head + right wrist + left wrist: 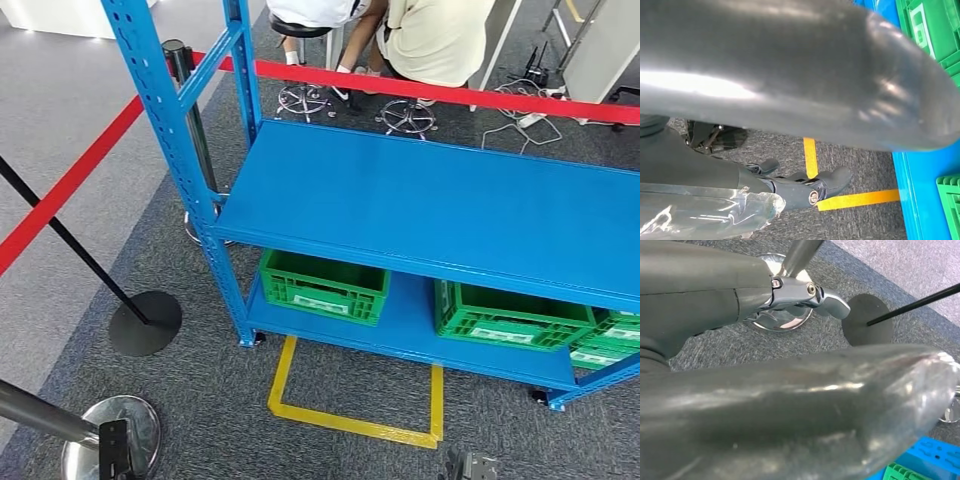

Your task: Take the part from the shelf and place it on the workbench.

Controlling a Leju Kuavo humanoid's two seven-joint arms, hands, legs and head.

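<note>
1. Head view: a blue shelf [423, 200] is seen ahead, its broad middle board bare and sloping across the frame.
2. Under that board, on the shelf's lowest level, green crates [324, 285] are lined up: one toward the corner post, another [513, 318] further along, and a third just beside it at the frame edge.
3. The part to be fetched cannot be made out; the crate interiors are hidden by the board above them.
4. On the grey carpet in front of the shelf, a yellow tape outline [355, 410] is marked, close to the lowest board's front edge.
5. Beside the shelf's corner post, red barrier belts [68, 185] are stretched between posts, with a chrome post base [113, 435] and a dark round base [146, 322] on the floor.
6. Behind the shelf, seated people [430, 40] are glimpsed on stools.
7. Left wrist view: the left hand [798, 292] is shown hanging over the chrome base, fingers extended and apart, nothing held.
8. Right wrist view: the right hand [806, 182] is shown above the yellow tape beside the shelf's lowest board, fingers loosely extended, nothing in its grasp.
</note>
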